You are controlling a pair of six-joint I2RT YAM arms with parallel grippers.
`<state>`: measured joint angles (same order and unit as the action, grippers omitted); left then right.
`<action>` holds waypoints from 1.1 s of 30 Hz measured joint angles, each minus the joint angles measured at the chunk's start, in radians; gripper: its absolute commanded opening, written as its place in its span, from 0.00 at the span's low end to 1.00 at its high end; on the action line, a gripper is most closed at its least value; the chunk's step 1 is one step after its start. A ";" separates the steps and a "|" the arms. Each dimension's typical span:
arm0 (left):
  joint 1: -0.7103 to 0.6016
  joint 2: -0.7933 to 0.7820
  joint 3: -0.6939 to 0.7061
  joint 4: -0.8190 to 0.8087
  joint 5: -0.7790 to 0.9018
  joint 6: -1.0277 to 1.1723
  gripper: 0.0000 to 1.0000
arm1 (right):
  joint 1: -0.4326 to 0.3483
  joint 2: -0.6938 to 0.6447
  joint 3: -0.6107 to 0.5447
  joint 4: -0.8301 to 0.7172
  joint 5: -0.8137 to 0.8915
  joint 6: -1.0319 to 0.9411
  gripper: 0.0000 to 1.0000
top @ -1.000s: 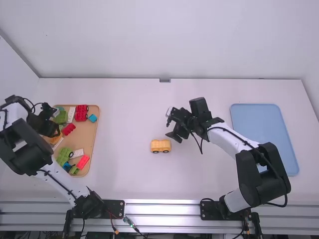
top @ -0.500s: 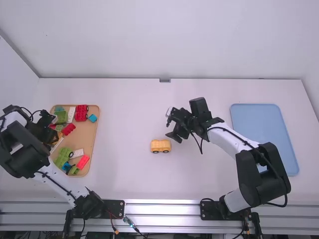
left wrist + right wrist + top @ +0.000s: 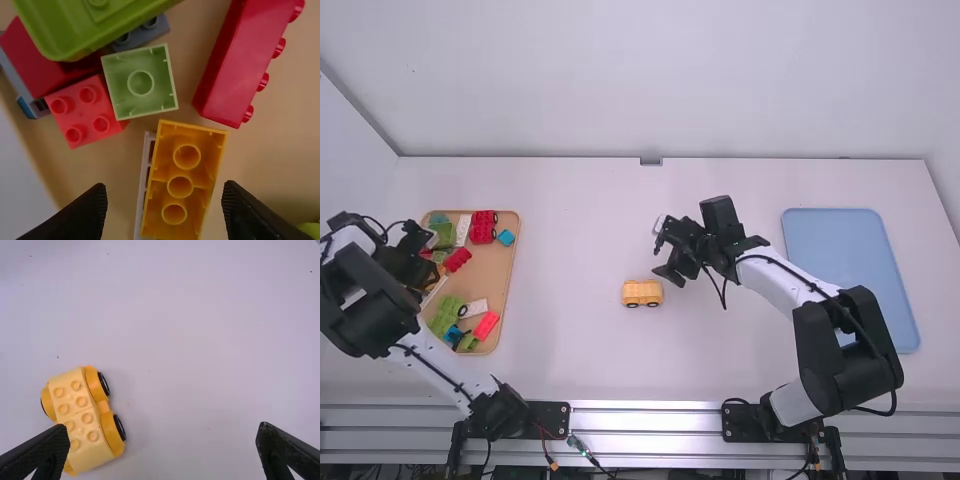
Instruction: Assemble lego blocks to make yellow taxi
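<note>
On the mid-table stands a yellow wheeled car base [image 3: 642, 293], studs up, also at the lower left of the right wrist view as a yellow base [image 3: 84, 422]. My right gripper [image 3: 663, 252] is just beyond and right of it; in its wrist view the right gripper [image 3: 164, 440] is open, nothing held. Over the tray's left part hangs my left gripper [image 3: 428, 270]. In its own view the left gripper [image 3: 165, 205] is open, its fingers on either side of an orange-yellow brick [image 3: 180, 187], which lies hollow side up partly over a white brick [image 3: 141, 200].
The brown tray [image 3: 505, 300] also holds green, red, white and blue pieces. A pale green square brick [image 3: 140, 81] and a long red brick [image 3: 240, 60] lie close to the orange-yellow one. A blue tray [image 3: 845, 250] lies at the right.
Over the past second my left gripper has sunk slightly lower over the tray. The right arm and the yellow base have kept still.
</note>
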<state>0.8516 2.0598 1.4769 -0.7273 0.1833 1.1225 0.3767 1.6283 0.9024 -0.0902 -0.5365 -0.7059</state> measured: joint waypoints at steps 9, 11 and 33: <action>0.000 0.001 -0.039 0.042 0.016 -0.002 0.61 | 0.000 0.000 0.000 0.000 0.000 -0.003 0.99; 0.000 0.001 -0.042 0.054 0.018 -0.004 0.59 | 0.000 0.000 0.000 0.000 0.000 0.000 0.99; 0.000 0.001 -0.056 0.055 -0.012 -0.004 0.42 | 0.000 0.000 0.000 -0.018 0.001 -0.004 0.99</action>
<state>0.8520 2.0609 1.4212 -0.6727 0.1715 1.1183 0.3767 1.6287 0.9020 -0.1085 -0.5358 -0.7097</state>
